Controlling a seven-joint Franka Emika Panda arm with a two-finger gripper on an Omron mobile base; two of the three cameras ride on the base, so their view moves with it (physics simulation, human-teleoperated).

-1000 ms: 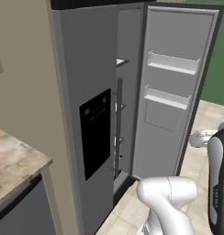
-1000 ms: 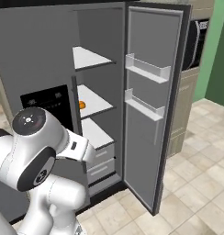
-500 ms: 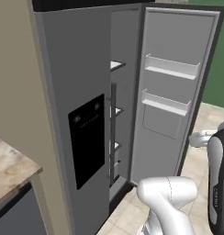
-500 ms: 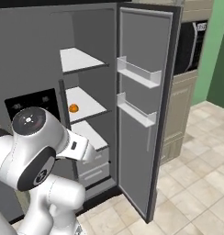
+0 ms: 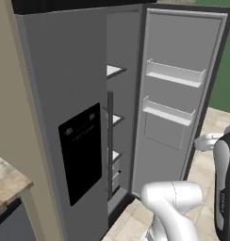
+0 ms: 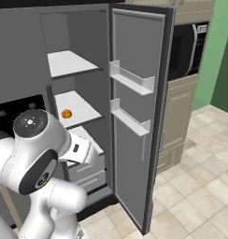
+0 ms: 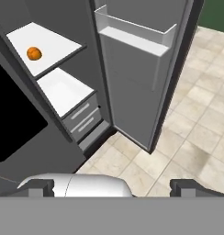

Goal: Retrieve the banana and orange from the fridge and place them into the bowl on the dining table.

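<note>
Standing with its right door swung wide, the fridge [image 6: 83,56] showed white shelves inside, while its left door, with the black dispenser panel [image 5: 81,153] and a long dark handle [image 5: 110,141], was shut. The orange [image 6: 66,113] sat on the middle white shelf [image 6: 81,107], toward its front left part as the right base view showed it, with a bare shelf above and pale drawers [image 7: 84,117] below. In the hand view the same orange [image 7: 34,53] lay alone on that shelf, well apart from the open door [image 7: 141,69]. Two clear bins [image 5: 173,73] were fixed to the inner face of the open door, one above the other. The pincer [image 7: 111,187] hung low in front of the fridge, above the beige tiled floor [image 7: 196,133], its two dark fingertips [image 7: 38,187] set wide apart and holding nothing. A built-in microwave [image 6: 186,46] stood in beige cabinetry to the right of the fridge. A corner of the marbled countertop [image 5: 6,186] showed at the lower left of the left base view.
</note>
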